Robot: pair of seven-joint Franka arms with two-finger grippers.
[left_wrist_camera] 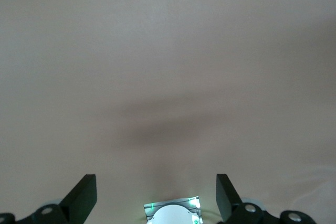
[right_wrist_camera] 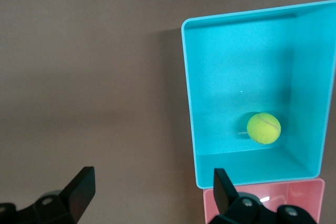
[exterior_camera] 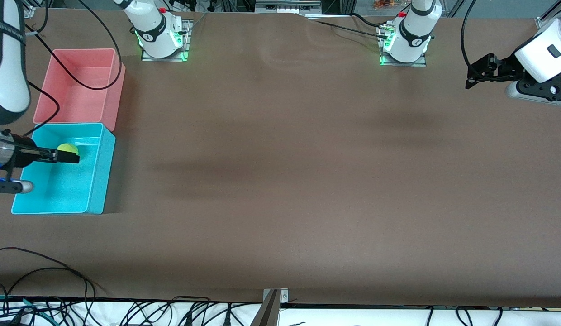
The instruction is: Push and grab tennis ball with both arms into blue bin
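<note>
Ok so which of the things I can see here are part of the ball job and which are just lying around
Part of the job:
- tennis ball, lying in the blue bin
- right gripper, open over the blue bin
- left gripper, open, waiting above the table's left arm end

Just lying about:
- pink bin, beside the blue bin, farther from the front camera
- loose black cables at the table edge

One tennis ball counted, in blue bin. Two bins counted: one blue, one pink bin, touching end to end, pink farther from front camera. Two arms counted, two grippers: right gripper over blue bin, fingers apart; left gripper over bare table at left arm's end, fingers apart. Two green-lit arm bases counted along table's top edge.
</note>
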